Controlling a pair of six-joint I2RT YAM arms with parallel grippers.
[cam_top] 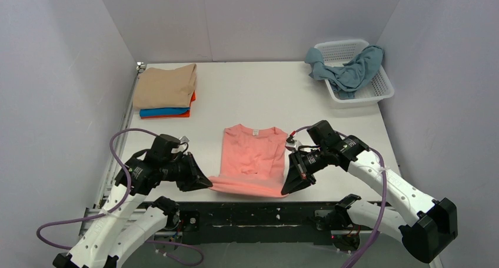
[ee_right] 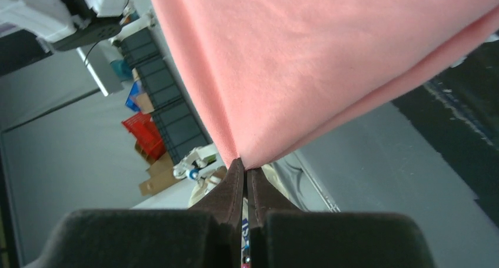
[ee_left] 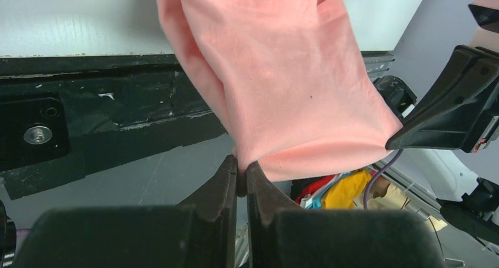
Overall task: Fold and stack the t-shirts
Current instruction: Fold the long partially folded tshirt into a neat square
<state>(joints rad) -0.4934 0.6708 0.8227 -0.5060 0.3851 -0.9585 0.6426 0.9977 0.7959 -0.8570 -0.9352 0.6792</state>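
Observation:
A salmon pink t-shirt (cam_top: 252, 156) lies at the near middle of the table, collar away from me, its hem lifted at the near edge. My left gripper (cam_top: 207, 184) is shut on the hem's left corner (ee_left: 244, 162). My right gripper (cam_top: 287, 190) is shut on the hem's right corner (ee_right: 246, 161). The pink cloth fills both wrist views. A folded stack sits at the far left: beige tan shirt (cam_top: 166, 85) on top, bright blue (cam_top: 162, 111) and orange (cam_top: 191, 100) under it. A dusty grey-blue shirt (cam_top: 348, 70) hangs crumpled out of the basket.
A white lattice basket (cam_top: 379, 91) stands at the far right corner. Grey walls enclose the table on three sides. The black rail (cam_top: 259, 212) runs along the near edge. Purple cables loop by both arms.

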